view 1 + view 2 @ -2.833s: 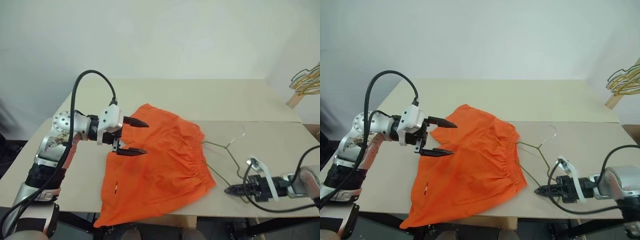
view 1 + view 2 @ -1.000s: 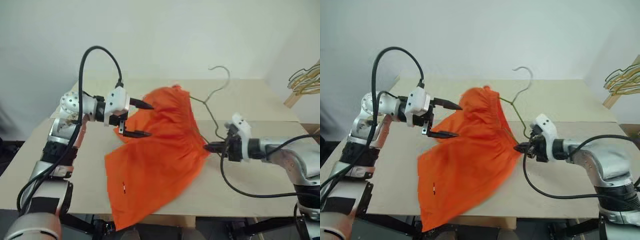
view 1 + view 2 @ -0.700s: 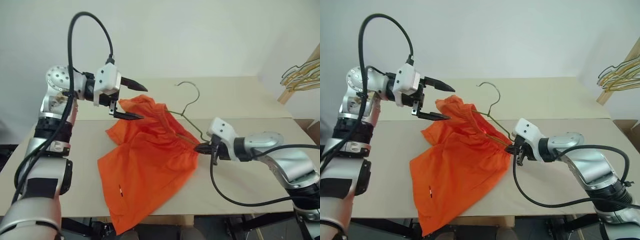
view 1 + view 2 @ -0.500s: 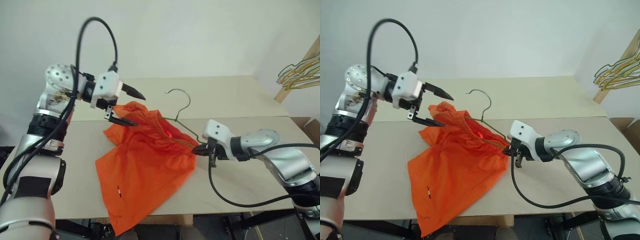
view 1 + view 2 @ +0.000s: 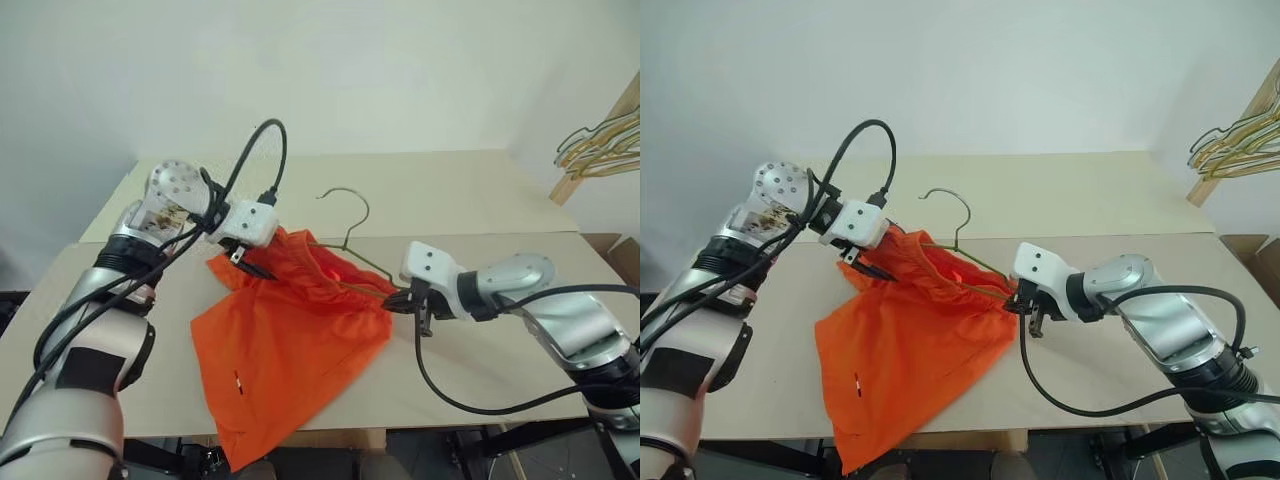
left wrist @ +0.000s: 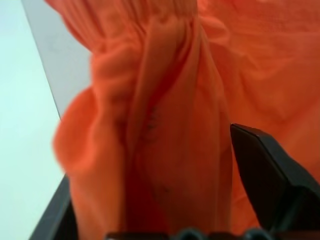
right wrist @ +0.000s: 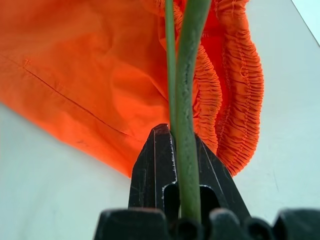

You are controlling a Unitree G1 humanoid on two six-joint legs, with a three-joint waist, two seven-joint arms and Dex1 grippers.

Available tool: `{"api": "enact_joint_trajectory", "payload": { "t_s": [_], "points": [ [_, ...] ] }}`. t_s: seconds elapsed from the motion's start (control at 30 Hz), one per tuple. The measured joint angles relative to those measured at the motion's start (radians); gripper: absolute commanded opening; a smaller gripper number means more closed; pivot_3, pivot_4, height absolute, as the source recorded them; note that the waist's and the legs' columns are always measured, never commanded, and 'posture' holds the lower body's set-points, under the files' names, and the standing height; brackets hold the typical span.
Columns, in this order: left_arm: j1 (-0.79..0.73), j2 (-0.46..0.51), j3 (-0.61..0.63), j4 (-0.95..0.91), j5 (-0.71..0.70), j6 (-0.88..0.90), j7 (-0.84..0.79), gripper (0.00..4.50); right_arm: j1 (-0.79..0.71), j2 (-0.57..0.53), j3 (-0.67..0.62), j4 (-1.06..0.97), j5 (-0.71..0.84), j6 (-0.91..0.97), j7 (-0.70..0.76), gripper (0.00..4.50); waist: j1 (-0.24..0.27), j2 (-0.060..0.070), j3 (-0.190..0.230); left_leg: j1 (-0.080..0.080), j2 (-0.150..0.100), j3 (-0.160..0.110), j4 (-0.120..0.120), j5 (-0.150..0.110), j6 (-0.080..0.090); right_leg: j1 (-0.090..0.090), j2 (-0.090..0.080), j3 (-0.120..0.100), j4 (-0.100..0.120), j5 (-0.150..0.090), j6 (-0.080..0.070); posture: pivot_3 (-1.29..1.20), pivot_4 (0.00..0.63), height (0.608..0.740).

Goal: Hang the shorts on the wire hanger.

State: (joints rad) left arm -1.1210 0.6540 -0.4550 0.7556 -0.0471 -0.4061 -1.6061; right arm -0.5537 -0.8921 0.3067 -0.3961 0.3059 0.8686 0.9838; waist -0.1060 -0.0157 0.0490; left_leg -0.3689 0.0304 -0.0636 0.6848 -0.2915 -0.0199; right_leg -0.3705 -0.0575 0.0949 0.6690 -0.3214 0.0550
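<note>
The orange shorts (image 5: pixel 290 340) lie bunched on the table, and one leg hangs over its front edge. The thin wire hanger (image 5: pixel 346 196) runs through the gathered waistband, its hook sticking up behind. My right gripper (image 5: pixel 392 298) is shut on the hanger's right corner, and in the right wrist view the wire (image 7: pixel 187 100) sits between its closed fingers (image 7: pixel 157 165). My left gripper (image 5: pixel 250 265) is at the waistband's left end. There, in the left wrist view, a bunch of orange fabric (image 6: pixel 150 125) fills the gap between its two spread fingers (image 6: pixel 265 170).
The beige table (image 5: pixel 480 200) stretches behind and to the right of the shorts. A bunch of gold and green wire hangers (image 5: pixel 598 148) hangs on a wooden rack at the far right, off the table.
My left gripper has dropped from above the shorts onto the waistband's left end, and its fingers have narrowed around the fabric. My right gripper keeps its hold on the hanger.
</note>
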Motion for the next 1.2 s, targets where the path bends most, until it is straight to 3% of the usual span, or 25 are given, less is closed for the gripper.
{"api": "enact_joint_trajectory", "payload": {
  "t_s": [0.23, 0.27, 0.47, 0.63, 0.77, 0.93, 1.2],
  "points": [
    [0.0, -0.022, 0.01, 0.035, 0.063, -0.045, 0.015, 0.16, -0.016, -0.004, 0.0, -0.008, -0.011, 0.024, 0.009, 0.0, -0.02, 0.0, 0.0, 0.0, 0.0, 0.0, 0.0, 0.0, 0.0, 0.0, 0.0, 0.0, 0.001, 0.0, 0.0, -0.11, 0.0, 0.74],
    [0.0, -0.025, 0.02, 0.043, 0.064, -0.044, 0.019, 0.01, -0.018, -0.005, 0.0, -0.009, -0.011, 0.027, 0.012, 0.0, -0.021, 0.0, 0.0, 0.0, 0.0, -0.001, 0.0, 0.0, 0.0, 0.0, 0.0, 0.0, 0.001, 0.0, 0.0, -0.11, 0.0, 0.74],
    [0.0, -0.034, 0.049, 0.047, 0.074, -0.027, 0.026, 0.01, -0.026, -0.011, 0.002, -0.017, -0.019, 0.03, 0.019, 0.0, -0.026, 0.0, 0.0, 0.0, 0.0, -0.001, 0.001, 0.0, 0.0, 0.0, 0.0, 0.0, 0.002, 0.0, 0.0, -0.11, 0.0, 0.74],
    [0.0, -0.035, 0.072, 0.047, 0.085, -0.009, 0.032, 0.0, -0.023, -0.01, 0.001, -0.025, -0.029, 0.015, 0.008, 1.37, -0.033, 0.0, 0.0, 0.0, 0.0, -0.001, 0.001, 0.0, 0.0, 0.0, 0.0, 0.0, 0.003, 0.0, 0.0, -0.11, 0.0, 0.74],
    [0.0, -0.036, 0.084, 0.047, 0.085, 0.004, 0.031, 0.0, 0.018, -0.036, -0.028, -0.023, -0.043, 0.005, -0.006, 2.75, -0.033, 0.0, 0.0, 0.0, 0.0, -0.002, 0.001, 0.0, 0.0, 0.0, -0.001, -0.001, 0.003, 0.0, 0.0, -0.11, 0.0, 0.74],
    [0.007, -0.032, 0.1, 0.045, 0.085, 0.042, 0.024, 0.0, 0.11, -0.069, -0.127, -0.023, -0.038, 0.009, -0.026, 4.34, -0.039, 0.0, 0.0, 0.0, -0.001, -0.002, 0.002, 0.0, 0.0, 0.0, -0.001, 0.0, 0.004, 0.0, 0.0, -0.12, 0.0, 0.74],
    [0.023, -0.037, 0.128, 0.042, 0.084, 0.103, 0.037, 0.0, 0.328, -0.089, -0.444, -0.02, 0.034, 0.038, -0.059, 4.45, -0.042, 0.0, 0.0, 0.0, -0.001, -0.002, 0.002, 0.0, 0.0, 0.0, 0.0, 0.0, 0.005, 0.0, 0.0, -0.12, 0.0, 0.74]
  ]
}}
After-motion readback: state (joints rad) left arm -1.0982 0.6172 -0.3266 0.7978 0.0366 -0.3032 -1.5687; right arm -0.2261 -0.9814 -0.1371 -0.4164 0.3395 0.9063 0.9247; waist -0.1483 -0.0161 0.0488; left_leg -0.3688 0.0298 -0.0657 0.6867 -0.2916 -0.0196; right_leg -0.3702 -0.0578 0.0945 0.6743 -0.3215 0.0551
